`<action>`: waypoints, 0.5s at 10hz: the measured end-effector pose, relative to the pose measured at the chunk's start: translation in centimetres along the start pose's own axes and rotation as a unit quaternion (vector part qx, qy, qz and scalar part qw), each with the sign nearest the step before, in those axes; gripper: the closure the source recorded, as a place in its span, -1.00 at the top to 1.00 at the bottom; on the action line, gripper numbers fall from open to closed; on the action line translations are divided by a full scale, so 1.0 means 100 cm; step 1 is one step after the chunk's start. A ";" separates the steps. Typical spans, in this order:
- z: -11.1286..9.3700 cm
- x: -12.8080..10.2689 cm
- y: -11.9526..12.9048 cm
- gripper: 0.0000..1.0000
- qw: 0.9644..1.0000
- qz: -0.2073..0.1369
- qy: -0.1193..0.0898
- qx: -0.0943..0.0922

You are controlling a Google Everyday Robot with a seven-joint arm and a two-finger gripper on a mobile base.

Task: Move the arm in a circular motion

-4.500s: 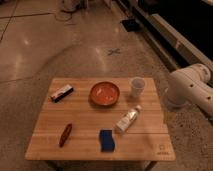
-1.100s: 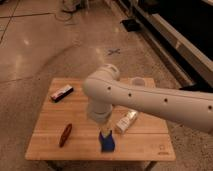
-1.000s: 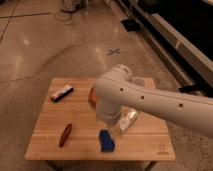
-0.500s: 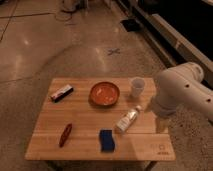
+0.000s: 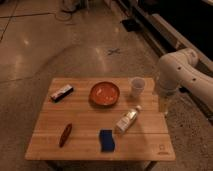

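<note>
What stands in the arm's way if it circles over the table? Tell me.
The big white tubular arm hangs its pincer by the wooden table's right edge. Nearest that side are the clear plastic cup and the lying plastic bottle; a low sweep might hit them.

White arm (image 5: 181, 74), bent — jaws beside table (image 5: 145, 141)
</note>
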 end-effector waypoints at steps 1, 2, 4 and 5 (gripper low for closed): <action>0.004 -0.008 -0.021 0.30 1.000 -0.002 0.008 0.000; 0.007 -0.033 -0.048 0.30 1.000 -0.014 0.009 0.003; 0.005 -0.083 -0.076 0.30 0.999 -0.047 0.006 0.007; 0.003 -0.122 -0.084 0.30 0.997 -0.080 0.002 0.010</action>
